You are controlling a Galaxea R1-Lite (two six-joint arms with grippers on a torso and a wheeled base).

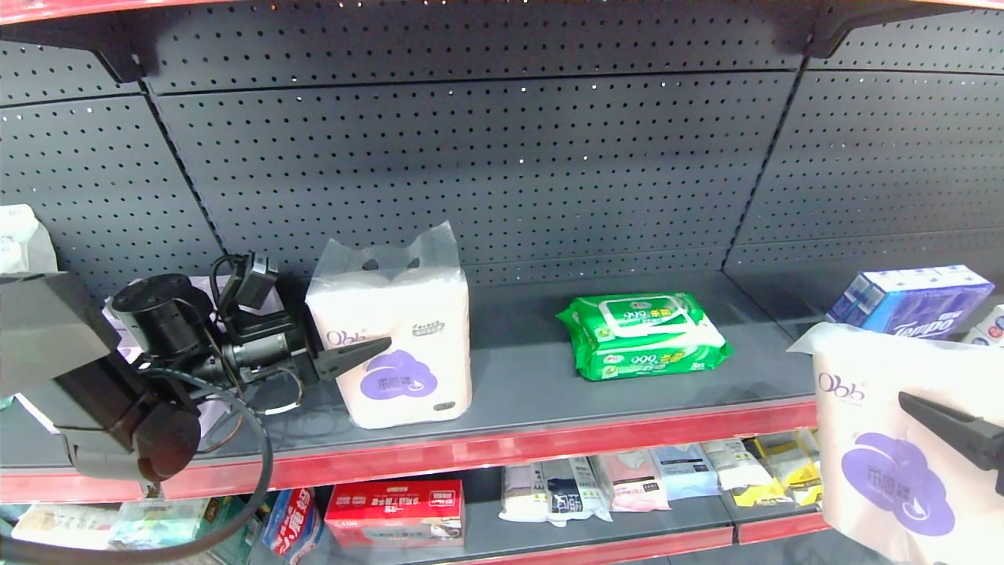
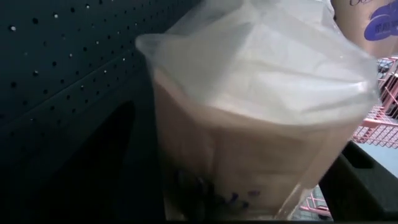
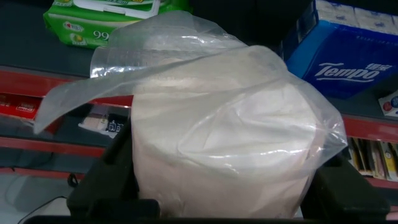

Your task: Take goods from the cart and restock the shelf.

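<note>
A white toilet paper pack [image 1: 408,314] with a purple cloud print stands upright on the dark shelf [image 1: 533,392], left of the middle. My left gripper [image 1: 369,337] is open around it from the left, with one finger [image 1: 353,357] lying across its front face. Up close, the same pack [image 2: 249,124] sits between the jaws. A second, identical pack [image 1: 878,455] hangs in front of the shelf at the lower right, with my right gripper [image 1: 910,392] shut on it. That pack [image 3: 224,143] is wedged between the dark fingers [image 3: 106,180].
A green wet-wipes pack [image 1: 647,333] lies mid-shelf, and a blue tissue bundle [image 1: 914,298] is at the right. The shelf has a red front lip [image 1: 549,439] and a perforated back wall. Several goods fill the lower shelf [image 1: 392,514]. A pink cart [image 2: 379,118] shows behind the left pack.
</note>
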